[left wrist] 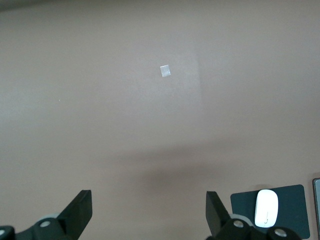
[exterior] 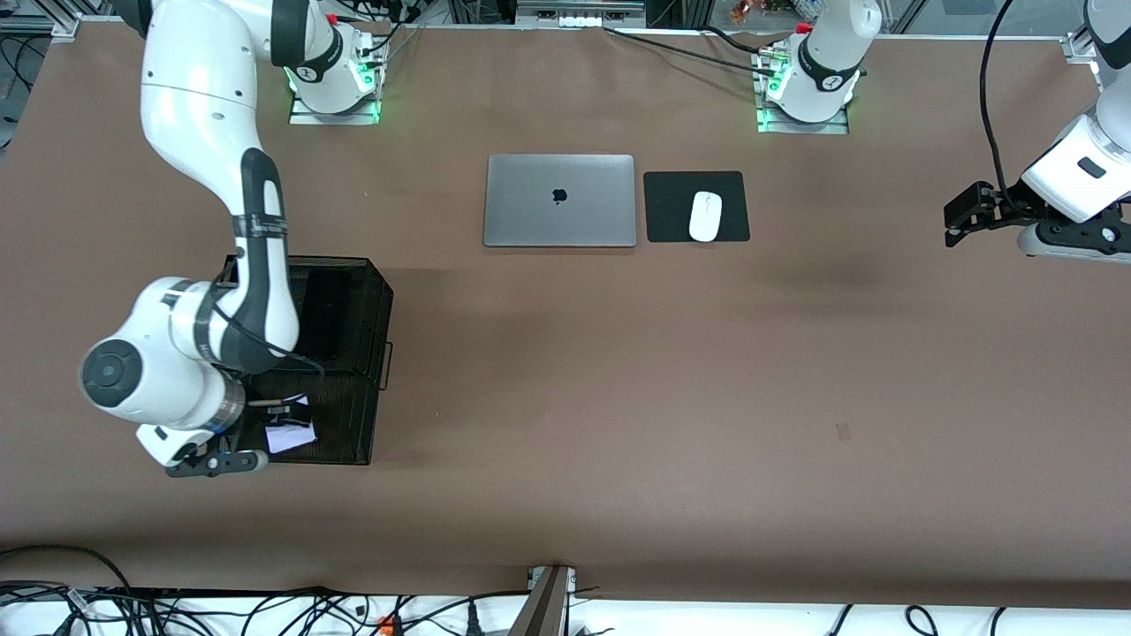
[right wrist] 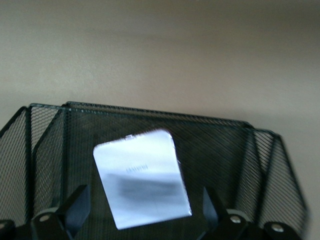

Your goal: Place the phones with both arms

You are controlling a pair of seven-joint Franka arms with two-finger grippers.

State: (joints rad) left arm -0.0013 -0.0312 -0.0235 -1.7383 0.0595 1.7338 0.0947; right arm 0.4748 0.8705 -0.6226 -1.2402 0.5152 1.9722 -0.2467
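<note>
Right gripper [right wrist: 145,212]: fingers spread wide and grasping nothing, poised over the black mesh tray [exterior: 353,353] near the table edge at the right arm's end.
White-lilac phone [right wrist: 142,185]: lies tilted in the tray compartment nearest the front camera, free between the spread fingers.
Left gripper [left wrist: 149,215]: released and empty, waiting above bare table at the left arm's end.
Background: silver laptop [exterior: 559,200] and white mouse [exterior: 705,216] on a black pad [exterior: 671,208], midway between the arm bases.
</note>
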